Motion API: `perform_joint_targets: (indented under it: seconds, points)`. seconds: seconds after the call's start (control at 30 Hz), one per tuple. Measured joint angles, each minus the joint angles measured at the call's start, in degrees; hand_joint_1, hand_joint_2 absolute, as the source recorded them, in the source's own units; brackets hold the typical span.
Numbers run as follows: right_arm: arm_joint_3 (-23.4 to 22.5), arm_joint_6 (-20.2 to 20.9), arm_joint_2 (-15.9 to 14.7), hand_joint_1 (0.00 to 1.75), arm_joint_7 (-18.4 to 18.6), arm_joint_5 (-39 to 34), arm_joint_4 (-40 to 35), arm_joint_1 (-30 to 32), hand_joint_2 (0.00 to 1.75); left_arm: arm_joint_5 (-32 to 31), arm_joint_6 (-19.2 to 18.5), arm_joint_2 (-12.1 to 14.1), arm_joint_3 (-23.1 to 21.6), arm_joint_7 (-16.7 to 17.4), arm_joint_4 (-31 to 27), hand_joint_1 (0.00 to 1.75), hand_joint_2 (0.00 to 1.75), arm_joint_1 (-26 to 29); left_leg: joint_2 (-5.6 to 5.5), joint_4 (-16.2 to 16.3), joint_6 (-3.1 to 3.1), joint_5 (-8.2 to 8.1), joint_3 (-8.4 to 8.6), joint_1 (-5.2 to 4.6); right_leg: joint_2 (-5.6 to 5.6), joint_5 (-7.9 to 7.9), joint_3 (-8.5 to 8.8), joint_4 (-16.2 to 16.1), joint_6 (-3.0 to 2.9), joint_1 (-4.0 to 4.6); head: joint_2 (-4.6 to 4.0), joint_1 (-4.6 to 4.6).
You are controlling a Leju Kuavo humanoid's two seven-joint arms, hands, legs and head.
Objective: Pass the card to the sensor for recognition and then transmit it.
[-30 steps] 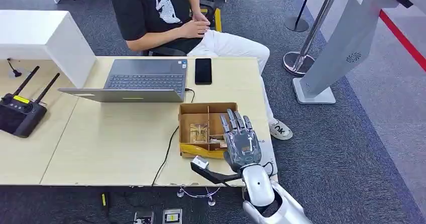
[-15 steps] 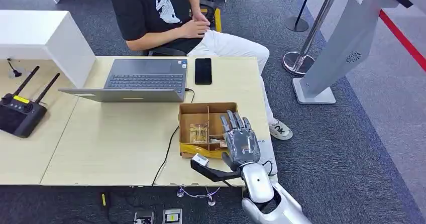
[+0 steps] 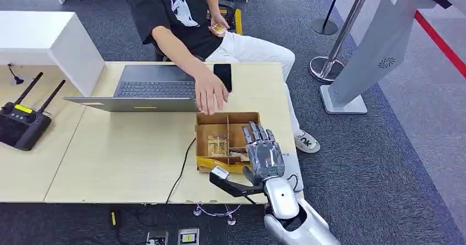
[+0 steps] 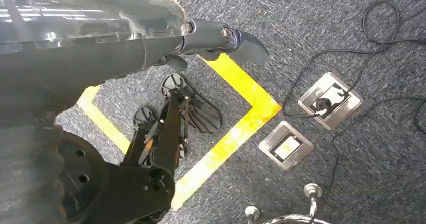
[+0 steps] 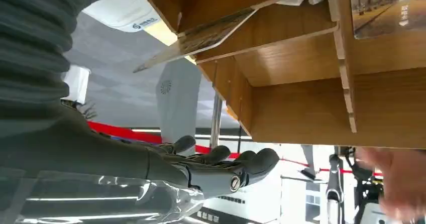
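Note:
An open cardboard box [image 3: 226,115] with dividers sits near the table's right front corner, and picture cards [image 3: 217,145] lie in its compartments. My right hand [image 3: 264,156] hovers flat over the box's right side, fingers straight and apart, holding nothing. In the right wrist view, a card [image 5: 211,35] leans against a divider, another picture card [image 5: 387,5] lies flat, and my fingers [image 5: 226,169] stretch above the box. My small white right wrist camera, on a black arm, is at the box's front edge. My left hand [image 4: 221,35] hangs toward the floor, empty.
A person seated behind the table reaches a hand [image 3: 211,94] toward the box's far rim. A laptop [image 3: 156,88], a black phone [image 3: 224,72] and a black controller [image 3: 22,124] lie on the table. A grey kiosk [image 3: 373,53] stands at the right.
The person's arm has come from the lap out over the laptop toward the box. My right hand has barely moved, edging slightly toward me.

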Motion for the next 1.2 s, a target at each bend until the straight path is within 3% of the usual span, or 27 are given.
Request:
perform_joint_targets:
  seconds: [0.5,0.53,0.57,0.6,0.63,0.67,1.2]
  points:
    - [-1.4,1.0,-0.5,0.00,2.6,0.7,0.3,-0.2,1.75,-1.8,-0.7,-0.1,1.2,0.0,0.0,0.00,1.75,0.1,0.00,0.0,0.00,0.00,0.01,0.00,0.00,0.00,0.00,0.0,0.00,0.00,0.00,-0.02]
    - [-1.4,1.0,-0.5,0.07,2.8,0.7,0.3,-0.2,1.75,-1.9,-0.7,-0.1,1.2,0.0,0.0,0.00,1.75,0.1,0.00,0.0,0.00,0.00,0.00,0.00,0.00,0.00,0.00,0.0,0.00,0.00,0.00,0.00]
    - [-1.5,1.0,-0.5,0.45,2.8,0.7,0.3,-0.2,1.75,-1.9,-0.8,-0.1,1.2,0.0,0.0,0.00,1.75,0.1,0.00,0.0,0.00,0.00,0.01,0.00,0.00,0.00,0.00,0.0,0.00,0.00,0.00,0.00]
    - [-1.6,1.0,-0.6,0.45,2.9,0.7,0.3,-0.2,1.75,-2.0,-0.8,-0.1,1.2,0.0,0.0,0.00,1.75,0.1,0.00,0.0,0.00,0.00,0.01,0.00,0.00,0.00,0.00,0.0,0.00,0.00,0.00,0.00]
    - [-1.6,1.1,-0.7,1.57,2.9,0.7,0.3,-0.2,1.75,-2.1,-0.8,-0.1,1.3,0.0,0.0,0.00,1.75,0.1,0.00,0.0,0.00,0.00,0.01,0.00,0.00,0.00,0.00,0.0,0.00,0.00,0.00,0.00]
    - [-1.7,1.1,-0.7,1.75,2.9,0.7,0.3,-0.2,1.75,-2.2,-0.8,-0.1,1.4,0.0,0.0,0.00,1.75,0.1,0.00,0.0,0.00,0.00,0.01,0.00,0.00,0.00,0.00,0.0,0.00,0.00,0.00,0.00]
    - [-1.8,1.1,-1.0,1.75,1.4,-0.6,-0.3,0.0,1.75,-3.3,-1.2,-0.1,2.2,0.0,0.0,0.00,1.75,0.1,0.00,0.0,0.00,0.00,0.01,0.00,0.00,0.00,0.00,0.0,0.00,0.00,0.00,0.00]
